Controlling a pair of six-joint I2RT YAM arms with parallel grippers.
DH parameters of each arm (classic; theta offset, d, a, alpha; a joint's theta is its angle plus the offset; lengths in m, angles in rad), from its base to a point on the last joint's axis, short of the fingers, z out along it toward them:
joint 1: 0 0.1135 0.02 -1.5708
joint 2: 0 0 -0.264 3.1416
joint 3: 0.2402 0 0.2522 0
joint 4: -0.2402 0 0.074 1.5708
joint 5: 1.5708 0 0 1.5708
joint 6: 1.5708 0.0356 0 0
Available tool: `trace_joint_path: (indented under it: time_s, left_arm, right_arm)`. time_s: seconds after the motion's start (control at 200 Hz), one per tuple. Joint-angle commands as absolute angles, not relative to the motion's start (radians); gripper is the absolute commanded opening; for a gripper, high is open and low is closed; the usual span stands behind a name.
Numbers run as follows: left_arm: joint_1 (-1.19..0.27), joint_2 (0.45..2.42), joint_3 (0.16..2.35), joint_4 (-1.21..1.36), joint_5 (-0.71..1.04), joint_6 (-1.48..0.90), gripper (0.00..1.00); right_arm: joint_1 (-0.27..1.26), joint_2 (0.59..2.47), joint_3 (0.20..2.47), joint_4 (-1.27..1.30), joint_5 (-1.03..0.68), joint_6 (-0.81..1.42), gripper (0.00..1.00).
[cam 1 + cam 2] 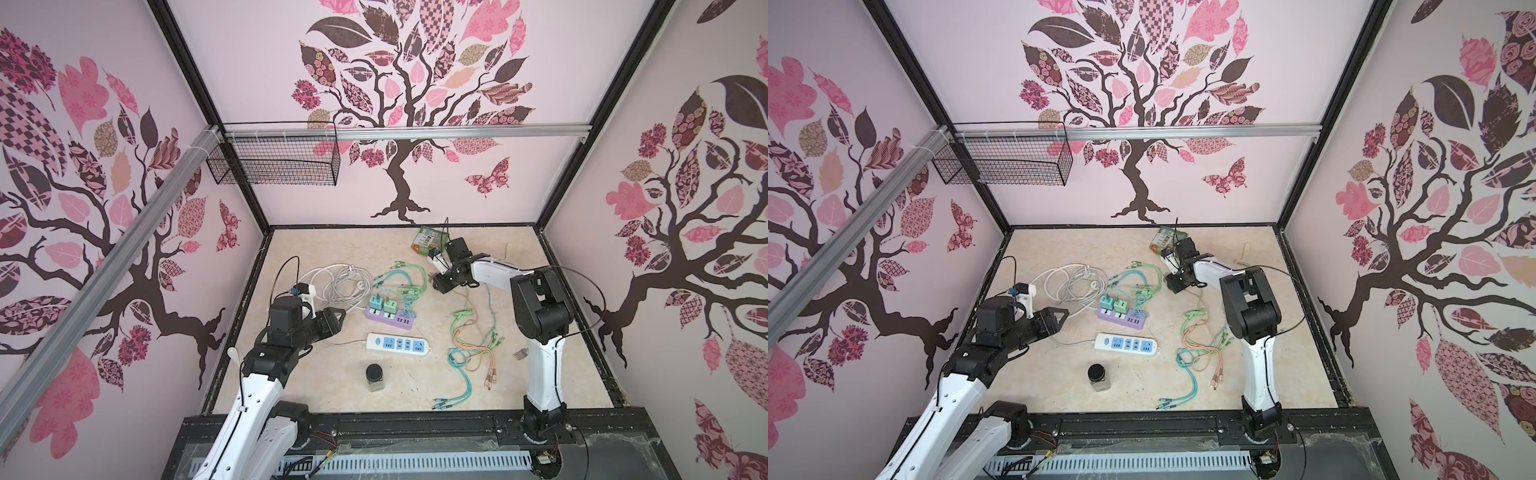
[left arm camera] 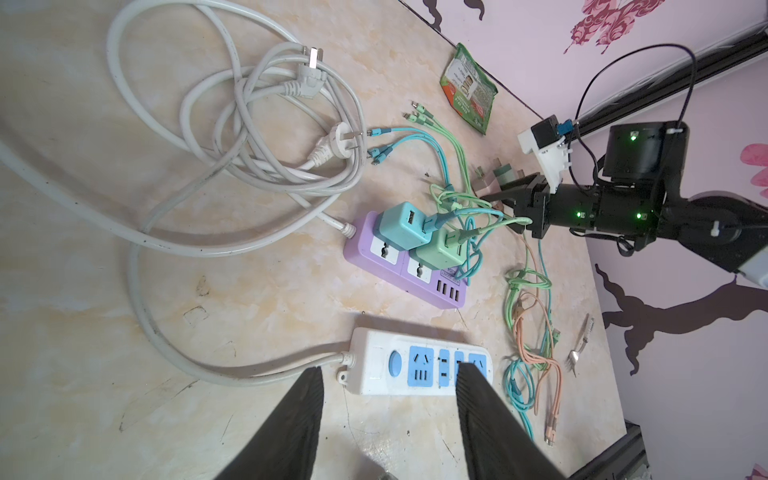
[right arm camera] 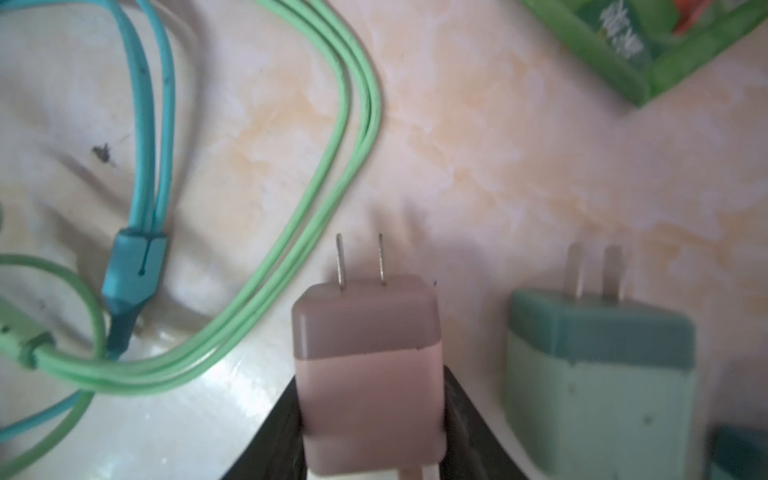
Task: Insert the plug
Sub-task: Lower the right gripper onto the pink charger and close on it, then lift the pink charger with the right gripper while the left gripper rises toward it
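Left wrist view first: left claw open, nothing in it, hovering to the left of the white power strip; in both top views it sits left of centre of the frame. Next along, purple power strip mid-frame, teal charger and mint charger plugged into it, two sockets on it bare. A tangle of charging cables lies between that strip and the right arm. Right of centre in a top view, on the upper part of the worktop, right claw is low over the surface. Right wrist view: jaws clamped on both sides of the pink plug, prongs pointing away from the claw, green plug lying just beside it, not touched. Can't tell if the pink plug is clear of the worktop yet. Step in hand looks like grasp and lift. To do it well: keep the grip square so the prongs don't tilt, lift straight up clear of the cables, turn prongs down, line both up with a bare socket before pushing; left claw could pin the strip so it doesn't slide
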State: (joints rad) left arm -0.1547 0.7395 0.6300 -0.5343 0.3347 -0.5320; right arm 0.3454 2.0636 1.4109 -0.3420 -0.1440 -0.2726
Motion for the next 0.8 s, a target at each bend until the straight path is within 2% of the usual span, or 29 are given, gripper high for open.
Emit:
trace_joint_path:
  time_s: [0.0,0.275,0.795]
  left_arm:
    - [-0.149,0.752,0.695,-0.53,0.378,-0.533,0.59]
    - [-0.148,0.767,0.74,-0.457,0.511,-0.543,0.72]
    - [-0.19,0.938,0.899,-0.385,0.769,-0.567,0.73]
  right_arm:
    - [0.351,1.898,1.376,-0.343,-0.134,-0.214,0.33]
    - [0.388,1.692,1.346,-0.391,-0.067,-0.201,0.32]
    - [0.556,1.423,1.296,-0.434,-0.088,-0.225,0.34]
